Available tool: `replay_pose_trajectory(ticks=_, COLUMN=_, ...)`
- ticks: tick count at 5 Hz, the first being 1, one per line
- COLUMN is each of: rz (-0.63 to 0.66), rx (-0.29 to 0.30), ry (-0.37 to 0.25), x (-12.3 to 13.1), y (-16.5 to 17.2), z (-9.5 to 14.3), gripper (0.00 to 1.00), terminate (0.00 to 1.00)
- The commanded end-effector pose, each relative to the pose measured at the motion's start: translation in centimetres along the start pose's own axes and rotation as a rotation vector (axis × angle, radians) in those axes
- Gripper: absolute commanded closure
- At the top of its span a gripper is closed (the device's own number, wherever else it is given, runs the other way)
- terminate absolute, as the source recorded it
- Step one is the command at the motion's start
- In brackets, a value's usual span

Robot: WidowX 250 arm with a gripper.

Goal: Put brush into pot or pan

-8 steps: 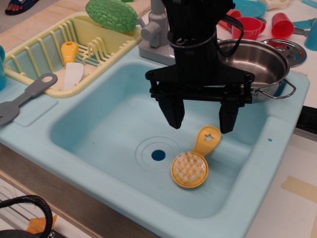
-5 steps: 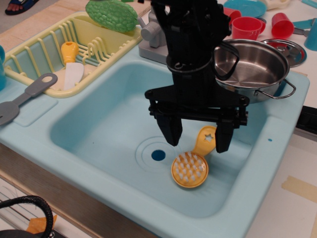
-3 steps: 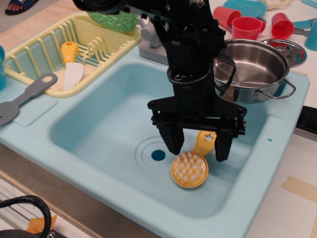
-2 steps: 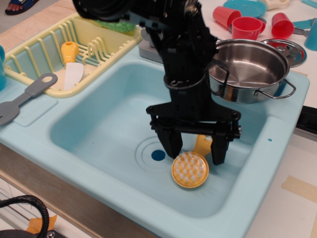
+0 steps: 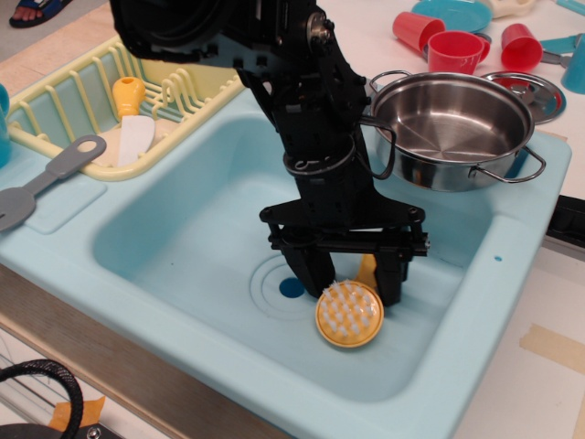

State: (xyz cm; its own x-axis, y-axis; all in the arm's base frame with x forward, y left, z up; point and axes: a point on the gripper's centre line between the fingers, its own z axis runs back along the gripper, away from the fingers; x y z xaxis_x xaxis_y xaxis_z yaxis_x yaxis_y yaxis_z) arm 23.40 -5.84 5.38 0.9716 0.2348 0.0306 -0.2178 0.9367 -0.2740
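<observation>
The yellow-orange brush [image 5: 347, 315] lies bristles-up on the floor of the light blue sink [image 5: 183, 229]. Its round head shows; most of its handle is hidden behind my gripper. My black gripper [image 5: 350, 285] is low in the sink with its two fingers open on either side of the handle, just behind the head. The shiny steel pot [image 5: 452, 128] stands empty on the sink's back right rim.
A yellow dish rack [image 5: 119, 101] at the back left holds a yellow-handled white knife [image 5: 132, 123]. A grey spatula [image 5: 46, 178] lies left of the sink. Red cups [image 5: 452, 46] and a steel lid [image 5: 535, 91] stand behind the pot. The drain hole [image 5: 291, 288] is beside the brush.
My gripper has come down into the sink and drifted slightly left, its open fingers now straddling the brush handle. The brush and pot have not moved.
</observation>
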Motion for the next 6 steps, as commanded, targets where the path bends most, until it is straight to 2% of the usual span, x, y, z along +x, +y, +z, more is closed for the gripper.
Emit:
replay_pose_trajectory(ticks=1, rz=0.017, rx=0.007, ry=-0.001, x=-0.4, y=0.0, z=0.0, gripper=1.00, terminate=0.00)
replay_pose_trajectory(ticks=2, rz=0.052, rx=0.023, ry=0.003, x=-0.7, y=-0.4, z=0.6, gripper=1.00, terminate=0.00)
replay_pose_trajectory(ticks=3, rz=0.137, rx=0.054, ry=-0.057, x=-1.7, y=-0.6, z=2.0, gripper=1.00, terminate=0.00)
replay_pose_trajectory(ticks=4, rz=0.191, rx=0.101, ry=-0.085, x=-2.1, y=-0.5, z=4.1, gripper=1.00, terminate=0.00)
replay_pose_trajectory(ticks=5, rz=0.222, rx=0.151, ry=-0.151, x=-2.7, y=-0.6, z=6.5, gripper=1.00, terminate=0.00)
replay_pose_trajectory(ticks=6, rz=0.202, rx=0.180, ry=-0.233, x=-2.0, y=-0.9, z=9.1, gripper=1.00, terminate=0.00)
